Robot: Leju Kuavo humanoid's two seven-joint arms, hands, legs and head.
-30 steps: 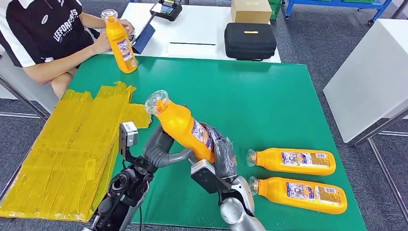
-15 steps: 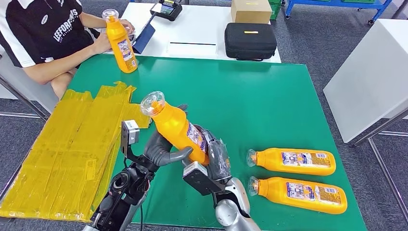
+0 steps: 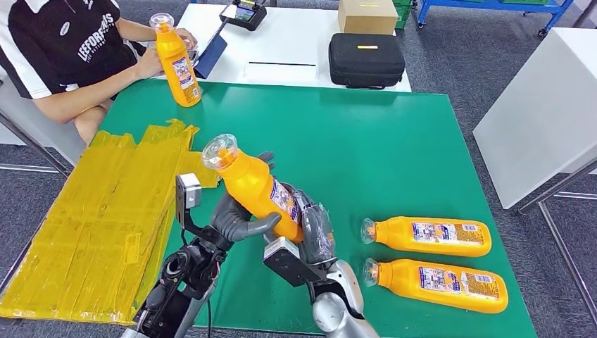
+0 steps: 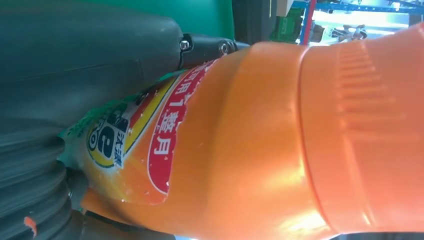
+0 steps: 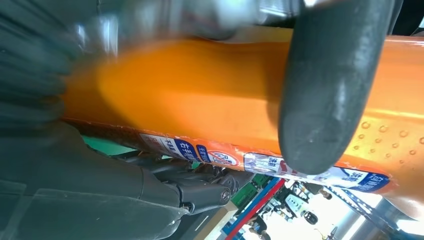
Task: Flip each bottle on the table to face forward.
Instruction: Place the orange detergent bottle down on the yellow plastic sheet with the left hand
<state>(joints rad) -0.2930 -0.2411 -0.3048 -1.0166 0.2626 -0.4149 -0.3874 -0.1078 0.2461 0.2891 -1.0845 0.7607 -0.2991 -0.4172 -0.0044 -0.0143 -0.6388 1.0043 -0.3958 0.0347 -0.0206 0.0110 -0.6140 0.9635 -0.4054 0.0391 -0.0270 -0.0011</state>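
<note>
Holding One Bottle Aloft Between Both Hands

Gripping is shared: the left robot hand (image 3: 236, 218) and the right robot hand (image 3: 313, 229) both hold the same orange bottle (image 3: 257, 190) above the green surface (image 3: 394, 148). The held bottle is tilted, its clear cap (image 3: 220, 151) pointing up and toward the robot's left. The left robot hand wraps the bottle from the left side, the right robot hand closes on its lower body from the right. In the left wrist view the label (image 4: 135, 140) faces the camera; in the right wrist view a dark thumb (image 5: 330, 85) presses across the orange body.

Two further bottles lie flat on the surface, side by side at the robot's right: the far lying bottle (image 3: 429, 235) and the near lying bottle (image 3: 440, 284), caps toward the robot hands. An upright bottle (image 3: 176, 63) stands at the far left corner, near a seated person (image 3: 63, 49). Yellow sheeting (image 3: 105, 211) covers the left portion.
</note>
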